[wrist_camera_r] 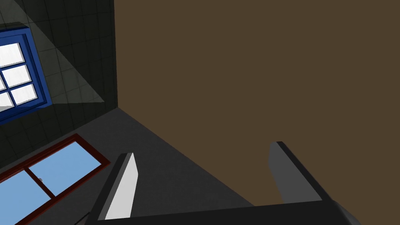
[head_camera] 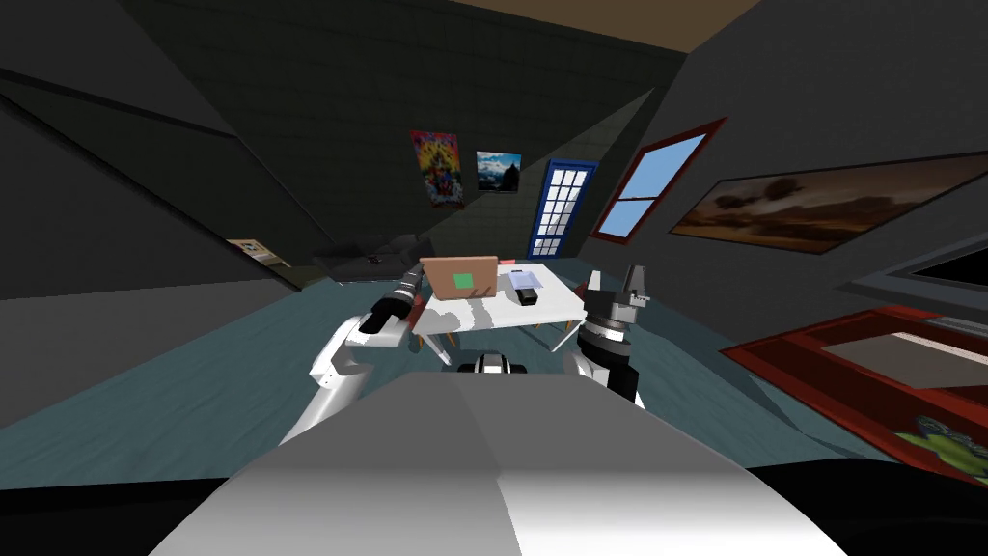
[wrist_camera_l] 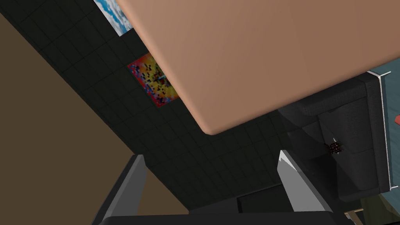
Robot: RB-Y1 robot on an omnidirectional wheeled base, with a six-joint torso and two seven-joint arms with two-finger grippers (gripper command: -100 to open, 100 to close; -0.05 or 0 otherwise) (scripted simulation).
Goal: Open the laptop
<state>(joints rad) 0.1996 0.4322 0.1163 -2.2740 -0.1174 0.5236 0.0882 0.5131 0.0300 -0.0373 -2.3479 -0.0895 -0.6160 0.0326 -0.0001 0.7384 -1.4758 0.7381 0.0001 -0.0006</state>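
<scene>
- Closest in, the left gripper [wrist_camera_l: 209, 154] is hanging released; its two light grey fingers [wrist_camera_l: 297, 183] are standing wide apart and gripping nothing
- Just ahead of those fingertips, a rounded corner of the laptop [wrist_camera_l: 273, 58] is showing; its smooth brown lid [wrist_camera_l: 242, 78] is stretching away from the hand, and neither finger is touching it
- Seen from the head, the left gripper [head_camera: 418, 279] is reaching forward and sitting just beside one side edge of the lid; whether it is touching that edge I cannot tell from there
- On the white table [head_camera: 555, 294] the laptop [head_camera: 461, 278] is standing with its lid raised near upright; the brown outer face, bearing a green square, is facing back toward the robot
- Past the laptop from the left gripper, a small black box [head_camera: 526, 296] and a pale sheet [head_camera: 521, 278] are lying on the same table; the box is sitting nearer the robot than the sheet
- Beyond the lid's corner, well apart from the hand, a dark sofa [wrist_camera_l: 343, 117] is showing; a colourful poster [wrist_camera_l: 156, 80] is hanging on the dark tiled wall [wrist_camera_l: 218, 164] behind the fingers
- Over by the table's other end, the right gripper [head_camera: 616, 278] is being held up with its fingers pointing upward, well apart from the laptop; in its own wrist view the right gripper [wrist_camera_r: 204, 148] is released too, the blades spread and holding nothing
</scene>
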